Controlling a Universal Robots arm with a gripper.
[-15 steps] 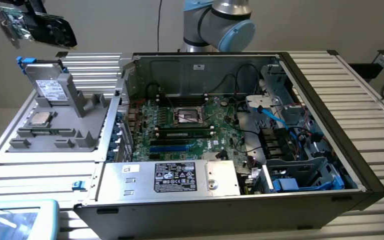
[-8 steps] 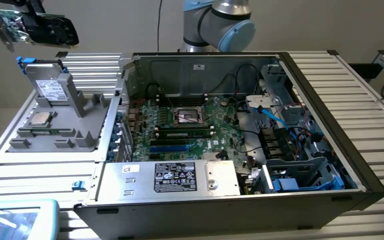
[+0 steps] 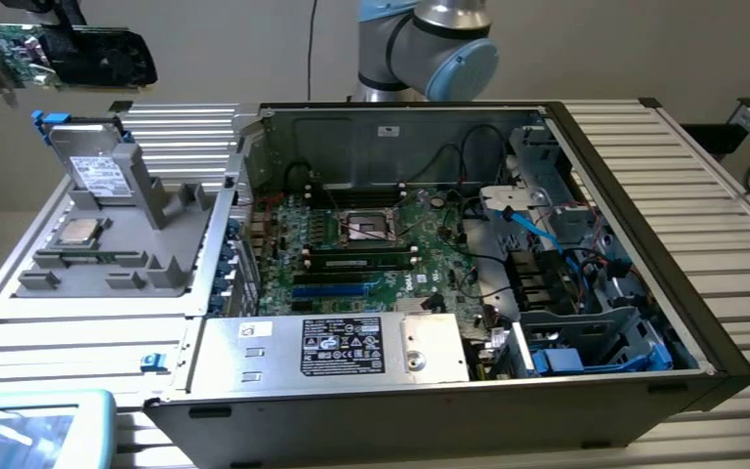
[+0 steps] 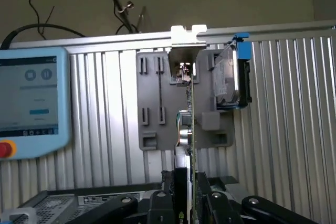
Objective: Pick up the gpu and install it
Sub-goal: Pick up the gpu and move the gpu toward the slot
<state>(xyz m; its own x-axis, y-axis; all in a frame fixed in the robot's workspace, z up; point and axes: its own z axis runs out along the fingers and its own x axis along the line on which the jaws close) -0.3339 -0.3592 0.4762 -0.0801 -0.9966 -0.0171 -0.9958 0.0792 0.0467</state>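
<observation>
Exterior view: gpu [image 3: 69, 54] hangs in the air at about 10 o'clock from the open PC case [image 3: 349, 132], above the grey parts holder [image 3: 153, 200] on the tabletop [image 3: 75, 332]. Tool [image 3: 62, 24] sits at the card's 12 o'clock. Wrist view: gpu [image 4: 185, 59] runs edge-on out of the tool [image 4: 191, 203], which is clamped on the board, silver bracket at the far end.

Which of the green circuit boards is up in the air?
The small gpu, gripped in mid-air by the pincer; the large motherboard lies flat inside the case.
</observation>
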